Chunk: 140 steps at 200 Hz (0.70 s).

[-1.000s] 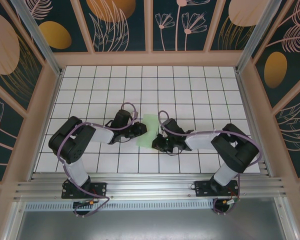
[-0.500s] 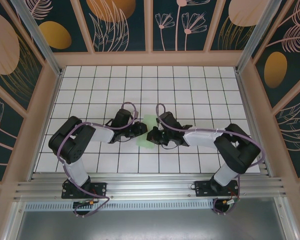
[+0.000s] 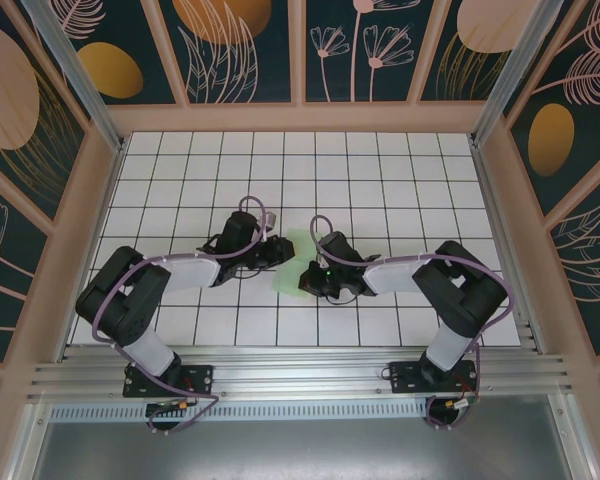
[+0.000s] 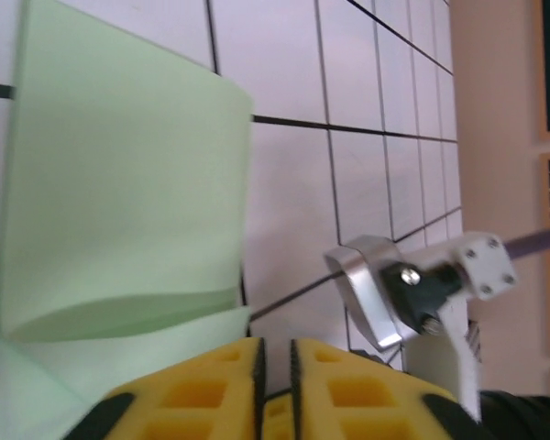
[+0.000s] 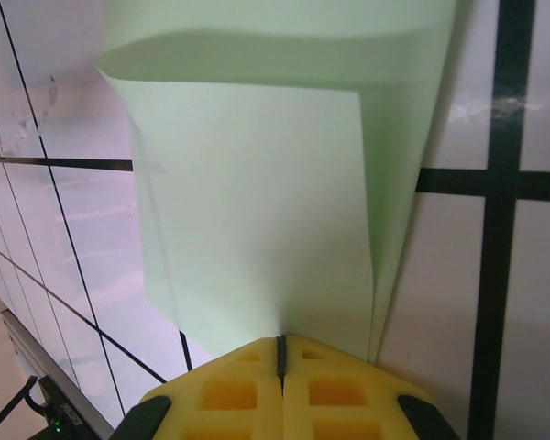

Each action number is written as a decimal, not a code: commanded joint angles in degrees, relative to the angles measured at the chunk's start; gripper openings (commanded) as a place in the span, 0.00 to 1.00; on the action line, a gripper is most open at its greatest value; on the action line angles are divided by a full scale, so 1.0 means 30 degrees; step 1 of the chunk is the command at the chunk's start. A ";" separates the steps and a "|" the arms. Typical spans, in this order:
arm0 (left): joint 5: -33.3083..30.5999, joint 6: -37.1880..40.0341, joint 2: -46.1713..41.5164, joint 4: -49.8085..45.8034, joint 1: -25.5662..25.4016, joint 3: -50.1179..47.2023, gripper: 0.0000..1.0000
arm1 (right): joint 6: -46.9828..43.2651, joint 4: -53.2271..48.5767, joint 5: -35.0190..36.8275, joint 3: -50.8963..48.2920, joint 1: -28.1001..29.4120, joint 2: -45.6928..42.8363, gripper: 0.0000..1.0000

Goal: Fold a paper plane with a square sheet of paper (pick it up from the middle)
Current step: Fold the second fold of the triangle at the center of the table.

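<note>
The square sheet of paper [image 3: 297, 256] is pale green and lies bent between my two grippers near the table's middle. In the right wrist view the paper [image 5: 257, 211] curls up into a loose fold, and my right gripper [image 5: 280, 345] is shut on its near edge. My right gripper [image 3: 309, 279] sits at the sheet's near right corner. In the left wrist view the paper [image 4: 119, 183] rises as a curved flap left of my left gripper [image 4: 275, 356], whose jaws are almost together with nothing between them. My left gripper [image 3: 278, 251] is beside the sheet's left edge.
A white tiled table [image 3: 380, 190] with black grid lines lies under everything. Wooden frame rails [image 3: 300, 118] and patterned wall panels close it in on three sides. The right arm's metal bracket [image 4: 376, 289] shows close to the left gripper.
My right gripper slid left onto the paper and closed on it. The left arm swung its elbow leftwards and its gripper moved slightly farther back. Less of the sheet lies flat.
</note>
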 commanded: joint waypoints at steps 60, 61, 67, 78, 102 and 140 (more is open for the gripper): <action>0.0247 -0.0120 0.1276 -0.1130 -0.0598 -0.0075 0.00 | 0.0245 0.0193 0.0287 -0.0337 -0.0026 0.0207 0.05; 0.0239 -0.0114 0.1269 -0.1132 -0.0612 -0.0049 0.00 | 0.0246 0.0192 0.0280 -0.0337 -0.0026 0.0198 0.05; 0.0135 -0.0125 0.1818 -0.1200 -0.0625 0.0053 0.00 | 0.0246 0.0162 0.0303 -0.0338 -0.0024 0.0222 0.05; 0.0161 -0.0075 0.2192 -0.1404 -0.0667 0.0217 0.00 | 0.0261 0.0162 0.0303 -0.0294 -0.0026 0.0246 0.05; 0.0439 -0.0027 0.2601 -0.1290 -0.0744 0.0123 0.00 | 0.0280 0.0049 0.0243 -0.0103 -0.0018 0.0426 0.05; -0.0513 0.0284 0.2871 -0.1872 -0.0806 0.0064 0.00 | 0.0286 -0.0348 0.0330 -0.0076 0.0004 0.0616 0.05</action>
